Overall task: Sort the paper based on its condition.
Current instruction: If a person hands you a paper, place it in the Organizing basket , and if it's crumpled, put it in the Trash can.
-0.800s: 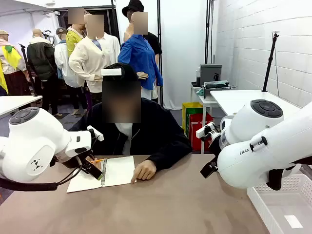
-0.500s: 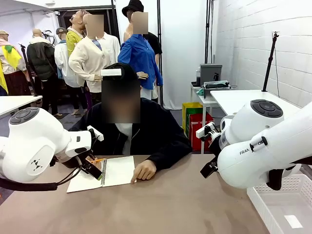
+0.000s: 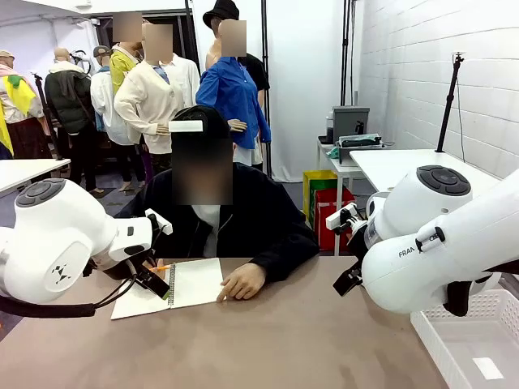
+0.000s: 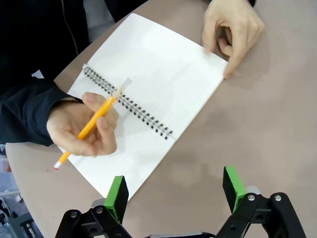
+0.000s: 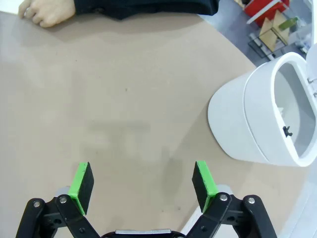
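The paper is in view. My left gripper (image 4: 176, 188) hangs open over the brown table (image 4: 267, 129), just short of the near edge of a white spiral notebook (image 4: 163, 84). In the front view that gripper (image 3: 154, 279) sits at the notebook's (image 3: 199, 284) left side. A person's hand (image 4: 81, 129) holds an orange pencil (image 4: 94, 121) over the notebook, and their other hand (image 4: 233, 29) rests on its far corner. My right gripper (image 5: 142, 181) is open above bare table (image 5: 124, 99), with nothing between its fingers.
A white cylindrical bin (image 5: 247, 124) stands on the table to the right of my right gripper. A white mesh basket (image 3: 470, 340) sits at the table's right side. The person (image 3: 219, 219) sits at the far edge, one hand (image 5: 47, 12) on the table.
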You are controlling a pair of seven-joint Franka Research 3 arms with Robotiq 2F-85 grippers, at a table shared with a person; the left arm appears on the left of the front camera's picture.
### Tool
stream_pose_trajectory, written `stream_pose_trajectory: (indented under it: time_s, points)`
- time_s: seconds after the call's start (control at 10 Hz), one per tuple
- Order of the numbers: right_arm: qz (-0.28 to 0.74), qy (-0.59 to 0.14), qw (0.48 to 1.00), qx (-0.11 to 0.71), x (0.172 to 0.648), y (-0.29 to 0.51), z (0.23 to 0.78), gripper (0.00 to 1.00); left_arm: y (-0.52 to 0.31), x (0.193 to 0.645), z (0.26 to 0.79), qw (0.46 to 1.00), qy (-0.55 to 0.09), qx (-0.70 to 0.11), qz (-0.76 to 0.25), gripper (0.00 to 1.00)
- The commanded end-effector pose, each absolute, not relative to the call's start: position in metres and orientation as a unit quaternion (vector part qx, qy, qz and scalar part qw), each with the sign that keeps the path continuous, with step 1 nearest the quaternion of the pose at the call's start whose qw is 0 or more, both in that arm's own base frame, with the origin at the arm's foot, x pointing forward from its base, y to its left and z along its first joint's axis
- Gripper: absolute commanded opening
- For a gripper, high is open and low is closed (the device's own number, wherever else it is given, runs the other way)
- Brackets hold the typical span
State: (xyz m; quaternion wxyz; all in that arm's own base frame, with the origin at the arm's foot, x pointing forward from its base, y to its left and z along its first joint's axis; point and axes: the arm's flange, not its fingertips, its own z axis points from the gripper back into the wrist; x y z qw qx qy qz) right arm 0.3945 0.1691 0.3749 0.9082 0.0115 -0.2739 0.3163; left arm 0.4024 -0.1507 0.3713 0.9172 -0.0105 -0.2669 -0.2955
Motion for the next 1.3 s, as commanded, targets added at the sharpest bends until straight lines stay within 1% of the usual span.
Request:
stream_pose_trajectory:
  time_s: [0.0,0.7,0.8,0.9,1.0,1.2]
  points:
    - [0.316,-0.274,0.908,0.012,0.395,0.169,0.375,1.00,-0.150,0.403,0.371,0.917,-0.267,-0.011,-0.295,1.00]
    - [0.316,-0.274,0.908,0.011,0.394,0.169,0.375,1.00,-0.151,0.402,0.371,0.917,-0.267,-0.011,-0.296,1.00]
    - [0.323,-0.267,0.908,0.021,0.387,0.179,0.378,1.00,-0.149,0.393,0.381,0.916,-0.272,-0.005,-0.294,1.00]
    - [0.318,-0.228,0.920,0.034,0.386,0.186,0.382,1.00,-0.149,0.385,0.385,0.912,-0.289,-0.005,-0.289,1.00]
    - [0.321,-0.216,0.922,0.034,0.385,0.193,0.385,1.00,-0.148,0.379,0.392,0.907,-0.305,0.006,-0.292,1.00]
    - [0.332,-0.202,0.920,0.057,0.375,0.207,0.400,1.00,-0.151,0.369,0.411,0.889,-0.322,0.057,-0.320,1.00]
